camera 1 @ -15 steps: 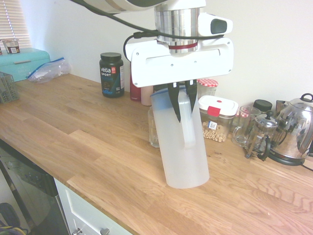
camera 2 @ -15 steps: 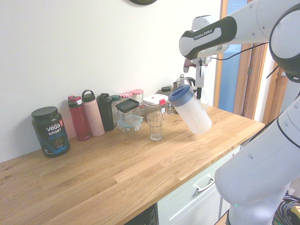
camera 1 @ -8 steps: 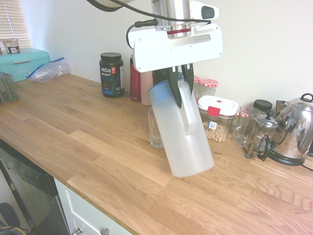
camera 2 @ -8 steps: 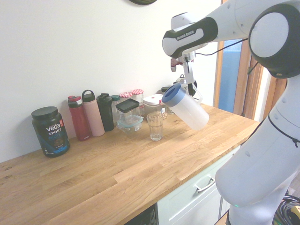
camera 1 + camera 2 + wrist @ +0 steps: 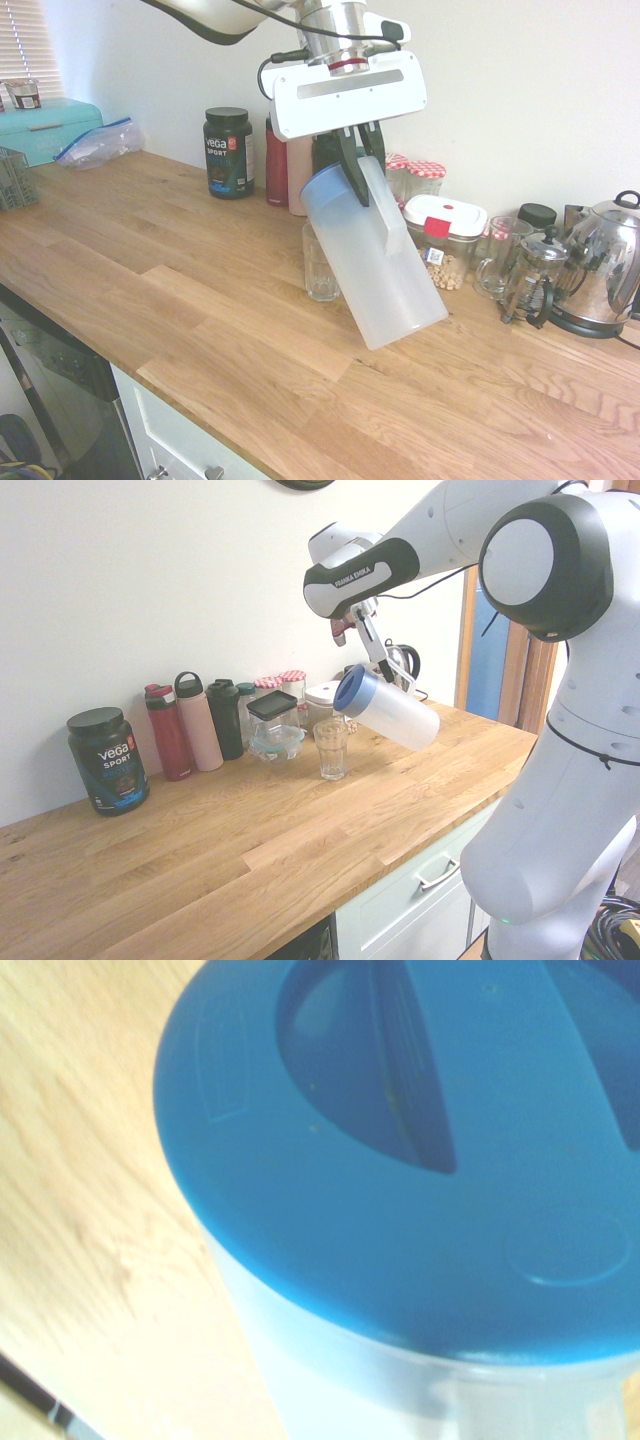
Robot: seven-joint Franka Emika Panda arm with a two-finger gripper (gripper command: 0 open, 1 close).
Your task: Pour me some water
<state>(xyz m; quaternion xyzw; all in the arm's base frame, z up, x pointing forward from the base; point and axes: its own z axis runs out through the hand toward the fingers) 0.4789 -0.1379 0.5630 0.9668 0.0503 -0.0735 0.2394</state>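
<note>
**Bright, even daylight; wrist view soft**

We see both wide views evenly lit, with a washed, slightly hazy look. In the first exterior view the window blind (image 5: 22,35) blows out nearly white at the upper corner, and the kettle (image 5: 604,268) throws bright reflections. The jug (image 5: 372,262) casts only a faint shadow on the countertop (image 5: 150,300). Straight lines bow near the edges. In the wrist view the blue lid (image 5: 400,1160) fills the picture, soft and unsharp, and the wood grain beside it is blurred.
</note>
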